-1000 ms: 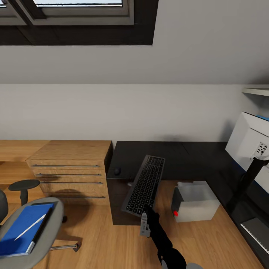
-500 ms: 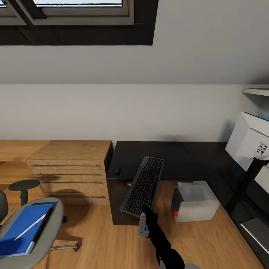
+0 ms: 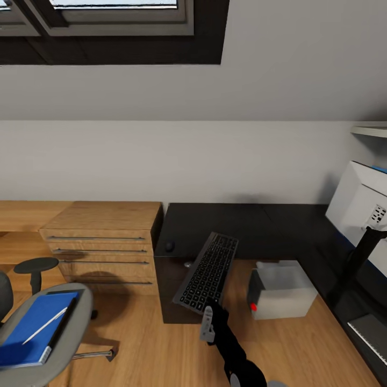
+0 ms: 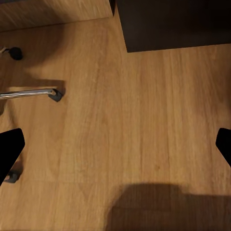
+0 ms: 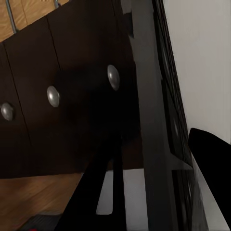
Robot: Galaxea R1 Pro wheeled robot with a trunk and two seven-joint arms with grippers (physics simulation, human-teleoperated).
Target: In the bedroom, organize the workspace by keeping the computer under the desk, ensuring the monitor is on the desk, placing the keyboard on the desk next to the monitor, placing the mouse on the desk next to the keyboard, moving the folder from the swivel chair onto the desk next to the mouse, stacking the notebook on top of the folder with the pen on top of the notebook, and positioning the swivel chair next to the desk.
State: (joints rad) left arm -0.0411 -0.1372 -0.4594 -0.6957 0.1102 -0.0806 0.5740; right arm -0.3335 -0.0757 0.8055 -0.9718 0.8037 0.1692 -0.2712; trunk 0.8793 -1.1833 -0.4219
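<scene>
While pinched at its near end by the right gripper (image 3: 208, 310), keyboard (image 3: 207, 271) hangs tilted over desk (image 3: 269, 226) front edge; left gripper (image 4: 115, 144) fingers spread.

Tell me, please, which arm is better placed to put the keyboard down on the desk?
The right arm. The right gripper already grips the keyboard by its near end, tilted over the desk's front edge. The left gripper is open and looks down at the wood floor, holding nothing.

Light-wood drawer chest (image 3: 102, 244) beside black unit; white shelf (image 3: 371, 130) on right wall.
</scene>
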